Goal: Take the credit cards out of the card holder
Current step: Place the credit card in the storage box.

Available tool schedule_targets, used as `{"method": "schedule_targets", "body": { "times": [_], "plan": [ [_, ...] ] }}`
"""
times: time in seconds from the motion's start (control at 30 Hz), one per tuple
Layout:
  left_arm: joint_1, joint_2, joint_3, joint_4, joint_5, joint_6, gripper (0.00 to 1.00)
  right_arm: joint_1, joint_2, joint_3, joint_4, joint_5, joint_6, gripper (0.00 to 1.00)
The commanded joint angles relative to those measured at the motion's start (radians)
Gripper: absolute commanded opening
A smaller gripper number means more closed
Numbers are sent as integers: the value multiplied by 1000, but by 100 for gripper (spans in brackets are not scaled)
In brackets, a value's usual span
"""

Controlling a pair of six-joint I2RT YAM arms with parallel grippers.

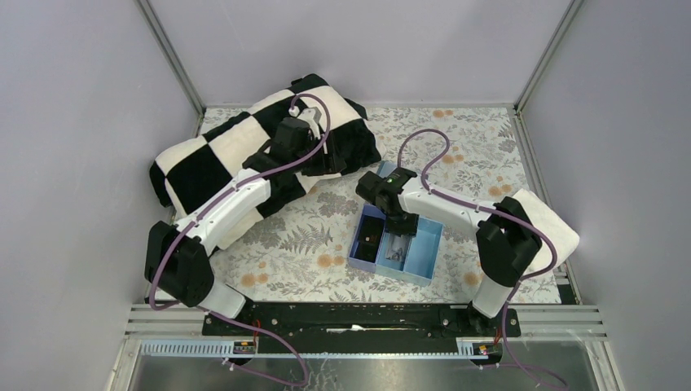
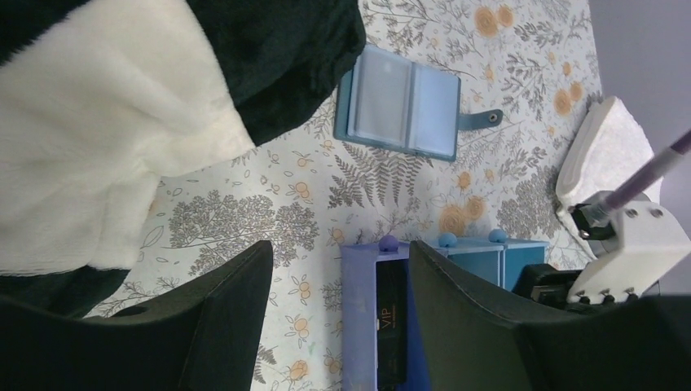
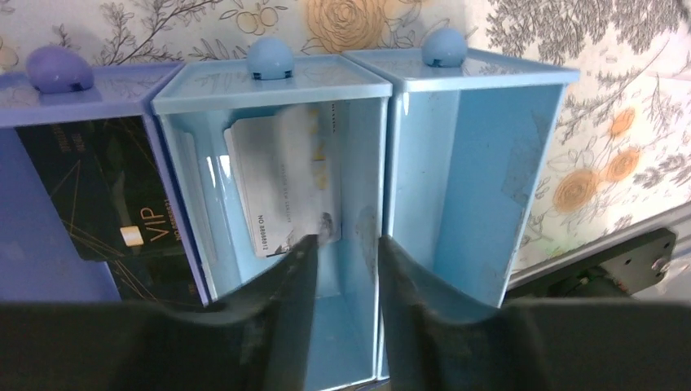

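The right gripper [image 3: 346, 244] hangs over the middle compartment of the tray [image 3: 481, 77], its fingers [image 3: 277, 318] narrowly apart and clamped on nothing. Just past the tips, a pale card [image 3: 281, 187] lies inside that compartment, its upper part blurred. In the purple compartment to the left there is a black card [image 3: 98, 204] marked VIP. The tray sits on the flowered desk [image 1: 301, 236], right of centre, and the right arm reaches it from the near right.

On the far side of the tray the card holder [image 2: 405, 110] lies open on the desk. Both panels face up and show pale grey, and its strap [image 2: 481, 120] points right. Whether cards sit in its pockets cannot be told. A black-and-white blanket [image 1: 244, 147] is heaped at the far left, and its black corner reaches the holder's left edge.

The left gripper [image 2: 338, 252] hovers by the blanket's right edge, with its fingers wide apart and holding nothing.
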Motion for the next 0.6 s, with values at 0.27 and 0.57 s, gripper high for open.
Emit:
{"method": "schedule_targets", "body": {
  "times": [0.27,0.57],
  "plan": [
    [-62,130,173,0,124,65,66,-40,-243,-52,303,-17,-214,62],
    [-116,472,466,-71,275,79,65,-405,-195,-49,541,-255,-395,58]
  ]
}}
